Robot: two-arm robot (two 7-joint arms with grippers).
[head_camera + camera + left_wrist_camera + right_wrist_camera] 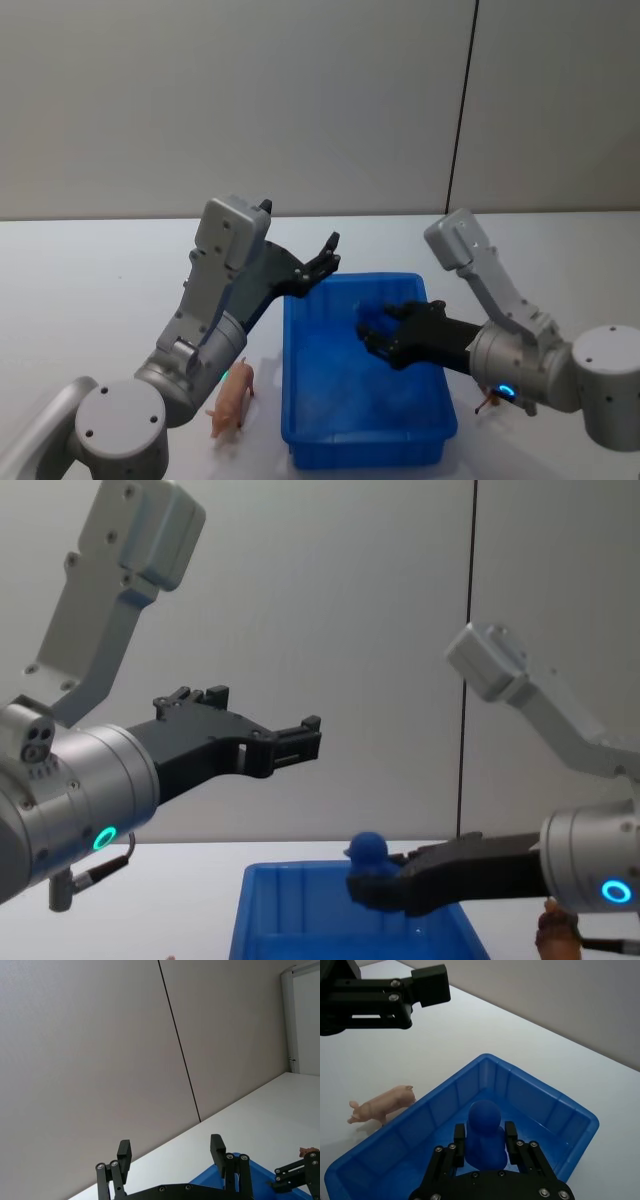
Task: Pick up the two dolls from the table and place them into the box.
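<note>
Judged under way, not done: no doll seen resting in the box [365, 447]. Over its middle, at about rim height, pinching a blue round-headed figure [484, 1112] with the right gripper [485, 1132], fingers pressed against both sides of the body. Looks close to a release into the box, going by that position. Left to do, on this reading: fetching the pale pink pig-shaped doll [233, 397], lying on the bench [100, 290] just beside the box's left wall, and the reddish-brown doll [555, 938], down on the bench to the right of the box and partly hidden behind the right arm. Impossible to say whether the blue figure counts as one of the two. As for the left gripper [170, 1146]: raised above the far left corner of the box, fingers spread wide, holding and touching nothing.
</note>
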